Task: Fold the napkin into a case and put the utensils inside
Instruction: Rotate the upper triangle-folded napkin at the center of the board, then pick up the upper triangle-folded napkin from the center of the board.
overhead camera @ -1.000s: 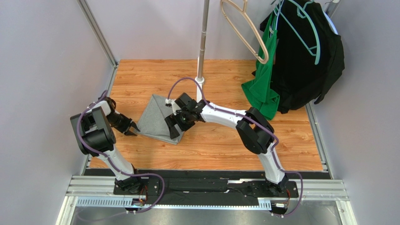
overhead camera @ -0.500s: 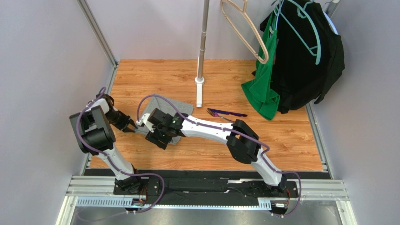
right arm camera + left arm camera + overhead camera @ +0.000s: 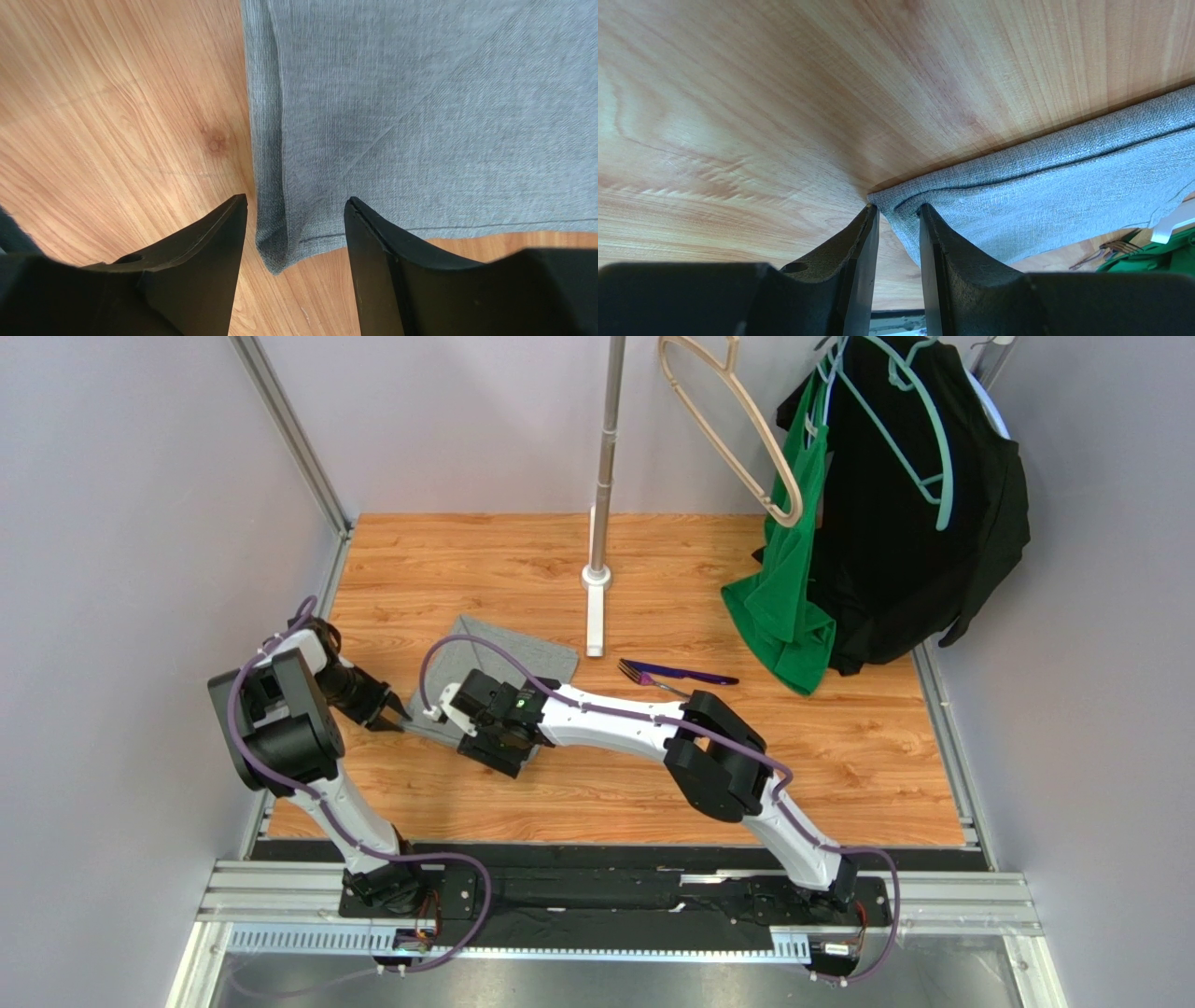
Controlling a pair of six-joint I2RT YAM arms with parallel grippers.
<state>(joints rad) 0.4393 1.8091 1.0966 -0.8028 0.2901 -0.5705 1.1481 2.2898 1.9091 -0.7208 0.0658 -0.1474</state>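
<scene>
The right tool (image 3: 295,204) had swung left across the napkin (image 3: 522,648), laying 1 fold flat. Its jaws stood apart, narrowing astride the near corner, while the left tool (image 3: 898,210) stayed part open astride the left corner. The napkin lay left on the worktop (image 3: 842,742), the 2 utensils (image 3: 678,675) uncovered to its right. More folding looked due.
</scene>
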